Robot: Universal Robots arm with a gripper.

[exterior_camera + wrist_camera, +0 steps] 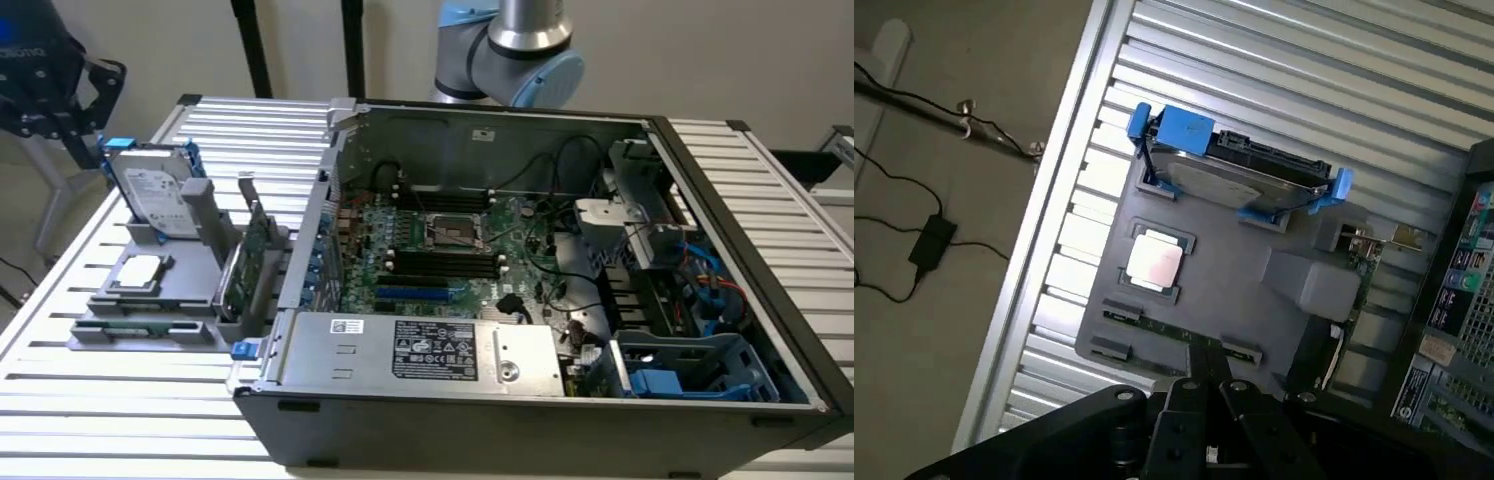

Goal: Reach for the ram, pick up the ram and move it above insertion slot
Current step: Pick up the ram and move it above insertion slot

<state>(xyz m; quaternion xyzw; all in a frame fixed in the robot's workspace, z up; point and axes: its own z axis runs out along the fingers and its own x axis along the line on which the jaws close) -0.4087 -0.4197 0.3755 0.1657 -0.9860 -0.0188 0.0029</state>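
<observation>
The ram (1154,324) stands upright in a groove along one edge of the grey holder (1239,268), untouched in its seat. In the exterior view this is the holder's near edge, at that view's left of the open computer case (534,425). In the wrist view the gripper (1206,352) hangs over the ram's middle stretch, its two dark fingertips drawn together with nothing between them. It stands well above the stick. Just beside the ram, a processor chip (1154,262) lies flat in a square recess. Beyond it, a hard drive (1239,178) stands on edge between blue brackets. The exterior view adds a broader green expansion card (248,268), upright on the holder's side nearest the case. It also takes in the slatted metal table (120,425) under everything and the arm's grey and blue joint (514,50) behind the case. The wrist view takes in bare floor off the table's edge, with a black cable and adapter (932,240) on it.
</observation>
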